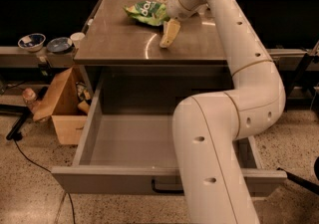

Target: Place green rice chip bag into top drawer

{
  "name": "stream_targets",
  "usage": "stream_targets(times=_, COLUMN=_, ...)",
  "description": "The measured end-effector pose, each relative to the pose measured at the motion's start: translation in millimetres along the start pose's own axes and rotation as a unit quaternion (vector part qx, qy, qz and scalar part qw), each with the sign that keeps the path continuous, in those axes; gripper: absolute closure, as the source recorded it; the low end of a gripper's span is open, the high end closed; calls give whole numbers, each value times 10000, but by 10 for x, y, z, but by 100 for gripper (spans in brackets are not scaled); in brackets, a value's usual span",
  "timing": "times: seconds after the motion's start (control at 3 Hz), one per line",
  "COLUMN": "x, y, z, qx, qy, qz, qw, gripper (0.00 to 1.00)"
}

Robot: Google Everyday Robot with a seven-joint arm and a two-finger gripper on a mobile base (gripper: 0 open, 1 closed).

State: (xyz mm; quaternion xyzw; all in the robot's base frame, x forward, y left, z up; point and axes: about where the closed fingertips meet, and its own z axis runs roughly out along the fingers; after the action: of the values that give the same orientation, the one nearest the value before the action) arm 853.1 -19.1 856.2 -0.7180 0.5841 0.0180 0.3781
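Observation:
The green rice chip bag (145,11) lies crumpled at the back of the brown tabletop (119,44). My gripper (168,8) is at the end of the white arm, down at the bag's right edge and touching or almost touching it. The top drawer (99,180) stands pulled out below the table, its grey inside bare, with a dark handle (167,187) on its front panel. My arm's lower link hides the drawer's right part.
A pale yellow oblong finger of the gripper shows just over the table. Left of the table, a low shelf holds two bowls (31,41) and a cup (77,38). An open cardboard box (60,103) stands on the floor beside the drawer.

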Motion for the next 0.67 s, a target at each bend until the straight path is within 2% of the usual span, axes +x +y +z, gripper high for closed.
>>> stream_targets(times=0.33, x=35, y=-42, z=13, qx=27, qy=275, qz=18, qw=9996, gripper=0)
stream_targets(times=0.67, x=35, y=-42, z=13, qx=26, qy=275, qz=18, qw=9996, gripper=0)
